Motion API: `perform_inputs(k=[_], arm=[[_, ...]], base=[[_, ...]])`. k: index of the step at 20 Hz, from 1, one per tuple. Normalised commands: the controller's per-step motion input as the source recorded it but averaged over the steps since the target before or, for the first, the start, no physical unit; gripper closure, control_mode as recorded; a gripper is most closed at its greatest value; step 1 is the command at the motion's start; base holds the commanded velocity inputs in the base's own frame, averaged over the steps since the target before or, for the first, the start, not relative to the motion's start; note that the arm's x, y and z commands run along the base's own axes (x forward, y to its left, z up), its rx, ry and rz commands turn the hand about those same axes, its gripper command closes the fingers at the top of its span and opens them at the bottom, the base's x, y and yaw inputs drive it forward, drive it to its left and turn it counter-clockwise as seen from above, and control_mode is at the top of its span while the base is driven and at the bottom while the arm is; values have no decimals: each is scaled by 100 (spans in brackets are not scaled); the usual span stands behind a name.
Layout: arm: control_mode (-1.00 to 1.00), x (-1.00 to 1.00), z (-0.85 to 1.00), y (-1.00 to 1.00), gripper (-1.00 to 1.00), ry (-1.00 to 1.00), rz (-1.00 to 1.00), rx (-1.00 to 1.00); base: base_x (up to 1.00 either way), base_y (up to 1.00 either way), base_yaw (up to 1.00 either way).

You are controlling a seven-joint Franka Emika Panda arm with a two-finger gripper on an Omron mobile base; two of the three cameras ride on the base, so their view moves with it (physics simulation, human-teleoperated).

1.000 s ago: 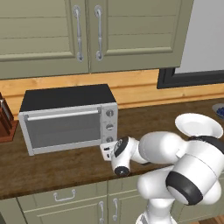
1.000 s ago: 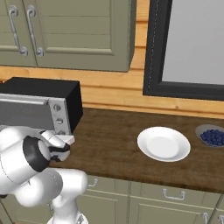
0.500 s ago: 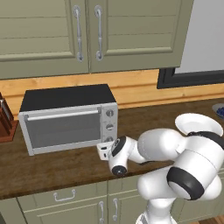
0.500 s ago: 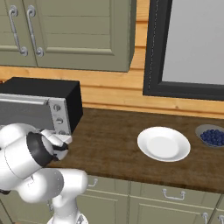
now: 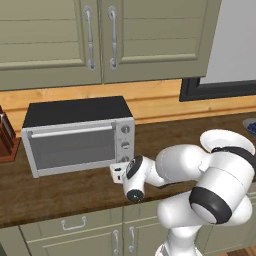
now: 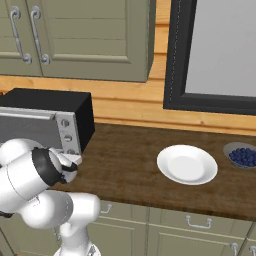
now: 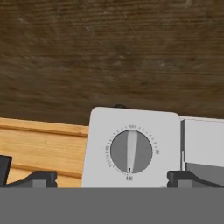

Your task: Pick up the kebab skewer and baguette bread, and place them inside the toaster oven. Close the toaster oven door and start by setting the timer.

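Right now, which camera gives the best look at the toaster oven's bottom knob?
The hand view: the bottom knob faces the camera, its tick marks and pointer clear, between the open gripper tips. The left base view shows that knob small on the toaster oven; the right base view shows it at an angle.

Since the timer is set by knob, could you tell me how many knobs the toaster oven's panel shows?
3, stacked on the toaster oven right-hand panel: top knob, middle knob, bottom knob, the robot's wrist beside it.
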Motion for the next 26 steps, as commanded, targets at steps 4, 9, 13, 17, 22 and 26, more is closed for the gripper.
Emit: perform_inputs(k=[4, 9, 13, 17, 22, 26], arm=[[-100, 1, 0, 0, -100, 0, 2, 3], [-100, 8, 0, 2, -100, 0, 2, 2], [-100, 13, 0, 3, -100, 0, 2, 1], [-100, 2, 0, 6, -100, 0, 2, 1], [-100, 0, -14, 5, 100, 0, 2, 0], [-100, 8, -13, 0, 100, 0, 1, 1]], base=[[0, 0, 0], [0, 0, 0], [0, 0, 0], [0, 0, 0], [0, 0, 0], [0, 0, 0]])
